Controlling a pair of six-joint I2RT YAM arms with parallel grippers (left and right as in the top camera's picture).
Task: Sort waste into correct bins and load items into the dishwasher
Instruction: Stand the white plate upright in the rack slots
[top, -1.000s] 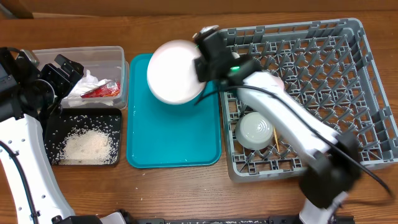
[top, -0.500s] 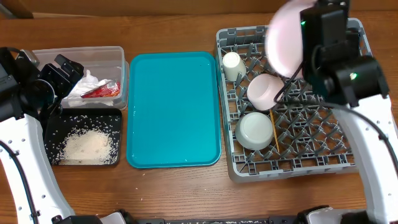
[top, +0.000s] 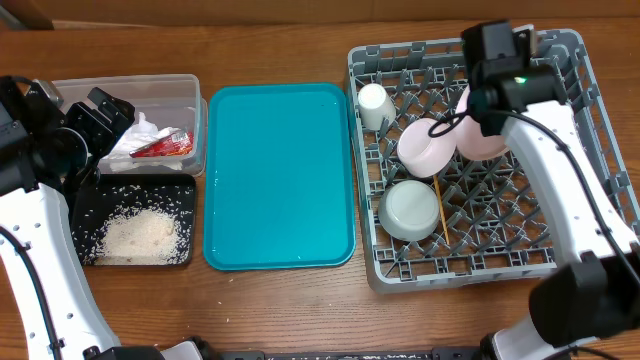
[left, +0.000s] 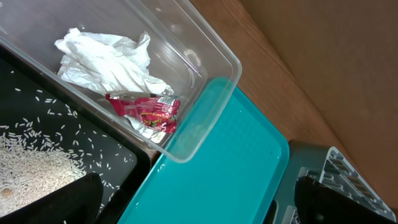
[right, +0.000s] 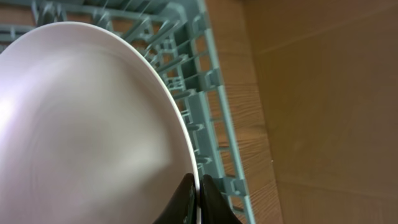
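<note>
My right gripper (top: 482, 100) is shut on the rim of the round pale pink plate (top: 485, 138), which it holds on edge among the pegs of the grey dish rack (top: 560, 245). In the right wrist view the fingertips (right: 198, 185) pinch the plate (right: 87, 124) above the rack wall (right: 211, 93). The rack also holds a pink bowl (top: 425, 145), a grey-green bowl (top: 410, 208), a white cup (top: 373, 103) and chopsticks (top: 439, 208). My left gripper (top: 100, 112) is open and empty over the clear tub (top: 195, 100), which contains the red-and-white wrapper (left: 146, 111). Rice (top: 135, 235) lies in the black tray (top: 85, 205).
The teal tray (top: 280, 175) lies between the bins and the rack. Crumpled white tissue (left: 106, 59) lies in the clear tub beside the wrapper. The wooden tabletop shows around everything.
My right gripper has carried the pink plate from over the teal tray to the right and lowered it on edge into the rack. The left arm has not moved.
</note>
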